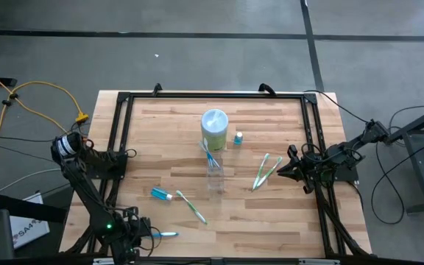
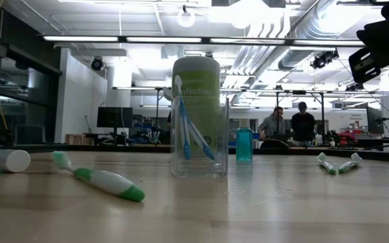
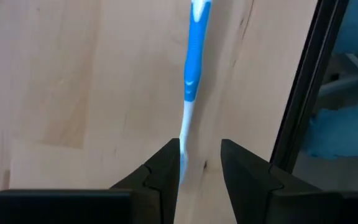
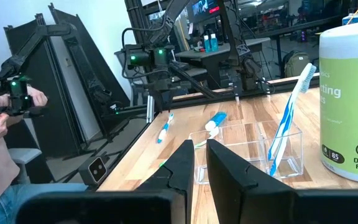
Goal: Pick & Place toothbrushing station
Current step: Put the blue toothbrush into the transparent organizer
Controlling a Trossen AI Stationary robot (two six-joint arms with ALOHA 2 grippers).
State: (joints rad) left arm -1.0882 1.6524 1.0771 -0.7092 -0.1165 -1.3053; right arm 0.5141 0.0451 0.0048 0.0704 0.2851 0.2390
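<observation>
Hovering at the table's 7 o'clock corner, the left gripper (image 1: 153, 235) points down over a blue-and-white toothbrush (image 3: 193, 68) lying flat on the wood; its fingers (image 3: 160, 171) are parted, and the brush's head end lies at the gap, close beside one finger, contact not determinable. The clear tumbler (image 1: 214, 175) stands upright at the table's centre and holds two blue-and-white brushes (image 2: 189, 131) leaning inside it. Directly behind the tumbler, toward 12 o'clock, stands a green wipes canister (image 1: 214, 129) with a white lid. One small blue bottle (image 1: 238, 138) stands just beside the canister at 1 o'clock. A toothpaste tube (image 1: 160, 194) lies flat at 8 o'clock from the tumbler, with a green-and-white toothbrush (image 1: 191, 207) just beside it. Two further green-and-white toothbrushes (image 1: 265, 171) lie side by side at 3 o'clock from the tumbler. The right gripper (image 1: 282, 170) waits at the 3 o'clock edge, near that pair, with its fingers (image 4: 182, 171) nearly together and holding nothing.
</observation>
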